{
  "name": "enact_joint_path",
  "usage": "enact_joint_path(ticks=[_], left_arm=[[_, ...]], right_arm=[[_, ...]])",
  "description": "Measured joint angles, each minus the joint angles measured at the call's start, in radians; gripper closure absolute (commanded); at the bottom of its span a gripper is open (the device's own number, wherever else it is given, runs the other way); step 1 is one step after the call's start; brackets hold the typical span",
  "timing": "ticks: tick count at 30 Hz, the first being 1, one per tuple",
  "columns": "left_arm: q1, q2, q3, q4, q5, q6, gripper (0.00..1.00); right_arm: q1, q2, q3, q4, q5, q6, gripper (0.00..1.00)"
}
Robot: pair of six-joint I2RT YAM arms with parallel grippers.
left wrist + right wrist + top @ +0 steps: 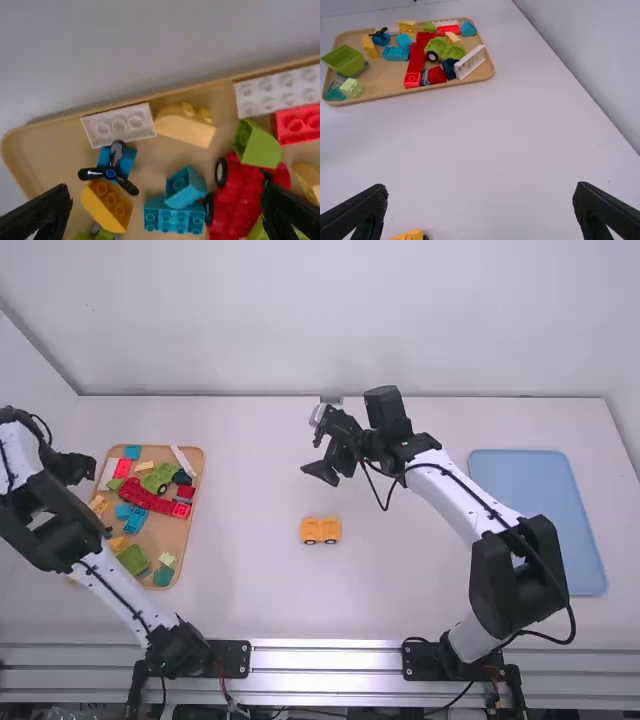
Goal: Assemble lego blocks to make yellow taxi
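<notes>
Both grippers are held released, fingers spread with nothing grasped: the left gripper [78, 468] by the left edge of the wooden tray [197, 457], the right gripper [314, 456] above the table [255, 590]. Below it, the wheeled yellow taxi piece [321, 529] is set down upright. Assorted blocks [145, 498] are contained in the tray.

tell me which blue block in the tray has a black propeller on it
The blue block between a white brick and a yellow brick; the black propeller sits on it alone.
</notes>
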Motion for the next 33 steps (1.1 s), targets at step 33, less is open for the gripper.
enact_joint_path(ticks=[33], left_arm=[[0.000, 0.066, 0.000, -0.028, 0.143, -0.996, 0.01]], right_arm=[[0.000, 0.000, 0.000, -0.019, 0.003, 0.013, 0.01]])
